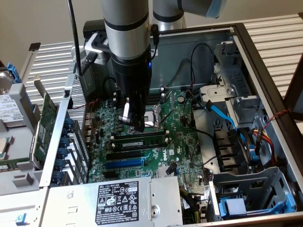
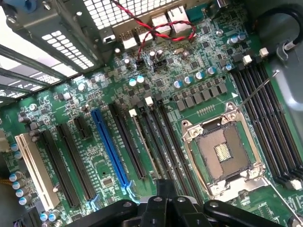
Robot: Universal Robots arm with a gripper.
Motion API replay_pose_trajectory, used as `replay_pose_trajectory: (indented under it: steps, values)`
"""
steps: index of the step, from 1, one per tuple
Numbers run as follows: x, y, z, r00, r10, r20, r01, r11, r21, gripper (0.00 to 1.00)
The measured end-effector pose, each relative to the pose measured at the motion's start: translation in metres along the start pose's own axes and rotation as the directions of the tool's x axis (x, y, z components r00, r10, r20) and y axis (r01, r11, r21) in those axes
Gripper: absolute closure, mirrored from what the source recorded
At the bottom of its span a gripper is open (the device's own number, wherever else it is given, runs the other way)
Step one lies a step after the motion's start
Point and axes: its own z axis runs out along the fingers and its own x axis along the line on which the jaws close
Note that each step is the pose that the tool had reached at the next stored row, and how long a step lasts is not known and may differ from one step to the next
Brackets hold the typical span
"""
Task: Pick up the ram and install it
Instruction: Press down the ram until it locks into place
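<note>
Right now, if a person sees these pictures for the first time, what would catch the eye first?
The robot's silver and black arm reaches down into the open computer case, over the green motherboard. Under its hand lies the empty processor socket; a ram stick sits beside it.

An open computer case (image 1: 265,56) lies on its side with a green motherboard (image 1: 180,146) inside, its bare CPU socket (image 2: 226,153) framed in metal between banks of black memory slots (image 2: 272,120). A blue expansion slot (image 2: 110,149) and a white slot (image 2: 34,170) sit among black ones, and a twisted red-and-black wire (image 2: 161,29) crosses the rear ports. At the exterior view's left a green expansion card (image 1: 45,125) stands outside the case, and the power supply (image 1: 118,203) with its black label lies along the near edge.
</note>
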Motion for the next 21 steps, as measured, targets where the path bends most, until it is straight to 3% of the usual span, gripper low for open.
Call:
replay_pose_trajectory:
  steps: [5, 9, 14, 21]
  values:
    - [0.0, 0.0, 0.0, 0.998, 0.063, 0.0004, -0.063, 0.998, 0.0025, 0.89]
    - [0.0, 0.0, 0.0, 0.9924, 0.123, 0.0009, -0.123, 0.9923, 0.0049, 0.89]
    - [0.0, 0.0, 0.0, 0.9813, 0.193, 0.0016, -0.193, 0.9812, 0.0076, 0.89]
    - [0.0, 0.0, 0.0, 0.9602, 0.279, 0.0017, -0.279, 0.9602, 0.0097, 0.89]
